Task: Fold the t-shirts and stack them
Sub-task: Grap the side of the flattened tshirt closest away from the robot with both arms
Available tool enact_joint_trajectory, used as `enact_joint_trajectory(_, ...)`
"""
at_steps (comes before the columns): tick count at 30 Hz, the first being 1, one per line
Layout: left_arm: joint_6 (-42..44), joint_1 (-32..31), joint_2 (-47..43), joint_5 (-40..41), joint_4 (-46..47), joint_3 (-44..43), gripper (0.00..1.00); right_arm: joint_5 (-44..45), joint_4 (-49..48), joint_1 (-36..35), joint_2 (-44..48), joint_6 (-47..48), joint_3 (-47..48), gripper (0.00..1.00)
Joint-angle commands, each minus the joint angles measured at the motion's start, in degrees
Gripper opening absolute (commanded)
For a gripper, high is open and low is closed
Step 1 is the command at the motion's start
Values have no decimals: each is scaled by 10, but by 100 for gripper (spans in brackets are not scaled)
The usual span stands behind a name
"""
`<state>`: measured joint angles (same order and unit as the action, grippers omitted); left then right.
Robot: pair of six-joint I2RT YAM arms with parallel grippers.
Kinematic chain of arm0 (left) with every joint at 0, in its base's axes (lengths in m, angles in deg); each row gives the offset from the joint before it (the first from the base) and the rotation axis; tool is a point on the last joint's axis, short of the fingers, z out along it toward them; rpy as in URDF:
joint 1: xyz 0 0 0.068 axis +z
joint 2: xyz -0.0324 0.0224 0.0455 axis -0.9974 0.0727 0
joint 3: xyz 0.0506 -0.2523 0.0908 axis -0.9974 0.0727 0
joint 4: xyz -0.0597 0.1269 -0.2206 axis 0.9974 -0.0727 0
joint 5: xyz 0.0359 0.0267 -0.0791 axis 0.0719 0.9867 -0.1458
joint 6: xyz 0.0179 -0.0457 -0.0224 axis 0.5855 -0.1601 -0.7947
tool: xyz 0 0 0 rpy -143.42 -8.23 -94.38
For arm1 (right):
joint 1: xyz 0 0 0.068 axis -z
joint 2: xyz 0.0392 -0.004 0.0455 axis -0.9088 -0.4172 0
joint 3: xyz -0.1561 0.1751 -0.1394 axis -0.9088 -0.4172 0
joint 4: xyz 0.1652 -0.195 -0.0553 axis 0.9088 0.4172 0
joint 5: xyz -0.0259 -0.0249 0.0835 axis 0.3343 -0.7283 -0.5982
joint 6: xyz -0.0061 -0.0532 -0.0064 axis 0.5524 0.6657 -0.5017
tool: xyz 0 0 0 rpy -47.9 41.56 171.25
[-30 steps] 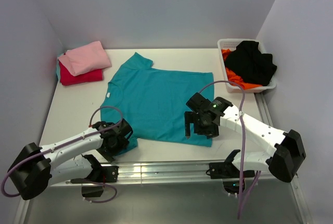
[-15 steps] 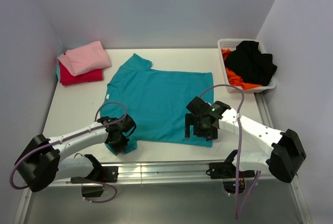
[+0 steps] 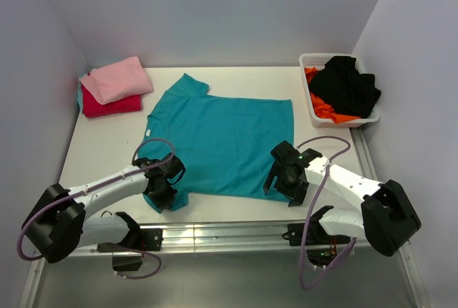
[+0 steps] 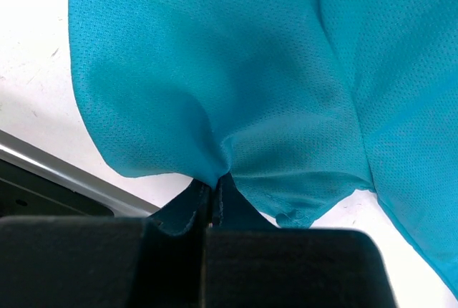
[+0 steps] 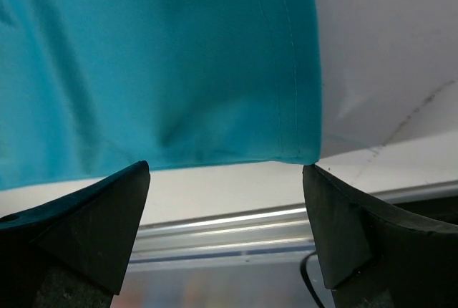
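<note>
Flat teal shirt [image 3: 215,143] is plain, fine dotted mesh up close. Also a pink shirt [image 3: 116,79], red shirt [image 3: 107,106], black shirt [image 3: 348,86], orange shirt [image 3: 324,109]. White lattice basket [image 3: 318,56]. My fingers [image 5: 86,229] are black.

So the right gripper [image 5: 225,170] has its two black wedge-shaped fingers [image 5: 93,222] spread wide apart, one poking up from each bottom corner. The teal soft-cloth t-shirt [image 5: 157,64] fills most of the upper frame, lying flat on the white table [image 5: 386,50]. Its side edge runs across just above the fingertips, and its corner sits right by the tip of the right-hand finger. Under the side edge there's a strip of bare table, then a silvery metal rail [image 5: 222,225] running along the edge.
</note>
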<state>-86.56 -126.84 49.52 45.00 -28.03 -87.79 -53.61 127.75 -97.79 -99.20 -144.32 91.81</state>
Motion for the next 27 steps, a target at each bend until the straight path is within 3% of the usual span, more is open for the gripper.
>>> enact_joint_trajectory(1,25,13,-2,47,12,24,0,22,-47,9,-26,-36,15,94)
enact_joint_trajectory(8,47,40,-17,48,13,29,0,66,-29,12,-52,-44,25,91)
enact_joint_trajectory(11,54,47,-16,46,17,32,0,86,-4,12,-38,-59,19,83)
enact_joint_trajectory(12,56,50,-14,45,21,32,0,90,4,12,-29,-62,17,74)
enact_joint_trajectory(14,61,53,-12,43,24,33,0,101,11,12,-22,-64,15,64)
enact_joint_trajectory(15,62,56,-9,42,24,32,0,103,13,12,-19,-64,15,51)
enact_joint_trajectory(17,67,58,-5,40,26,29,0,106,18,13,-17,-63,15,36)
enact_joint_trajectory(18,68,59,-3,39,25,25,0,107,22,13,-14,-63,16,15)
enact_joint_trajectory(19,71,59,-2,39,19,20,0,110,25,15,-13,-60,22,12)
enact_joint_trajectory(20,72,60,-1,38,13,15,0,112,29,15,-12,-57,23,1)
enact_joint_trajectory(27,80,60,-16,30,-54,-64,0,119,74,16,12,-40,55,0)
